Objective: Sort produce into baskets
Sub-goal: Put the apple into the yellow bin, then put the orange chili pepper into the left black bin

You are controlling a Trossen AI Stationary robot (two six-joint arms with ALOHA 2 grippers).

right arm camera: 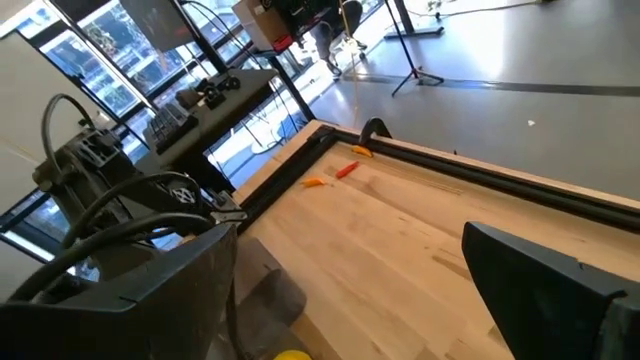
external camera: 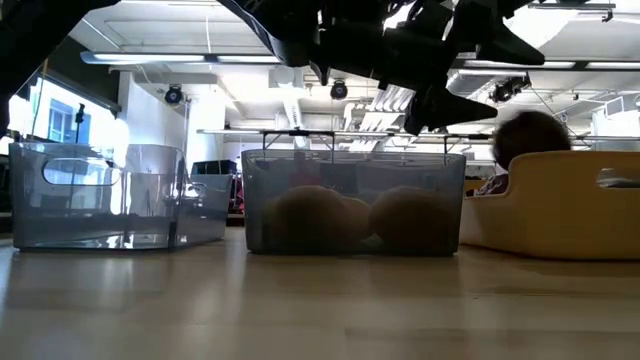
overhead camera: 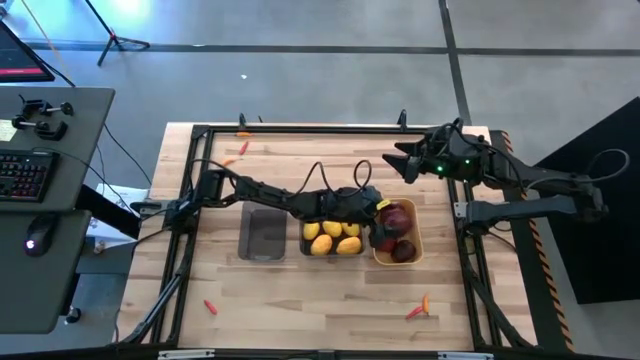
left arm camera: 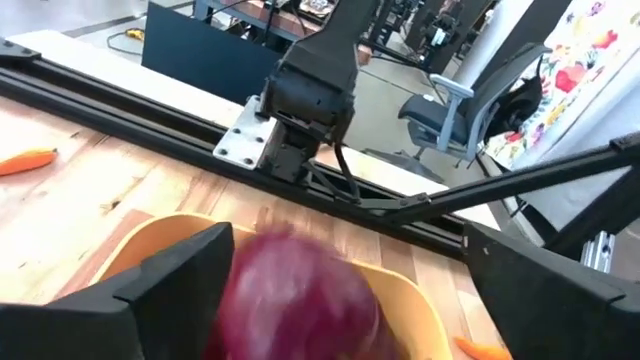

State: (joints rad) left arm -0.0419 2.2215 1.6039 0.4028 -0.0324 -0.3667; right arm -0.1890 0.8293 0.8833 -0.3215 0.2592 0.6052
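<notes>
From above, the left claw reaches across the middle grey bin of lemons to the orange-yellow basket, where dark red apples already lie; this looks like the drop of an apple into its basket. The other grey bin is empty, and peppers lie scattered on the wooden desk, so much sorting seems left. The right claw waits near the desk's far edge. At desk height, the lemons show dimly through the smoky bin wall, with an office ceiling of strip lights behind. The left wrist camera shows its fingers spread, a blurred apple between them over the basket; I cannot tell whether it is still touched. Next comes a lift clear and a reach for a pepper. The right wrist camera shows spread fingers holding nothing, above bare planks.
</notes>
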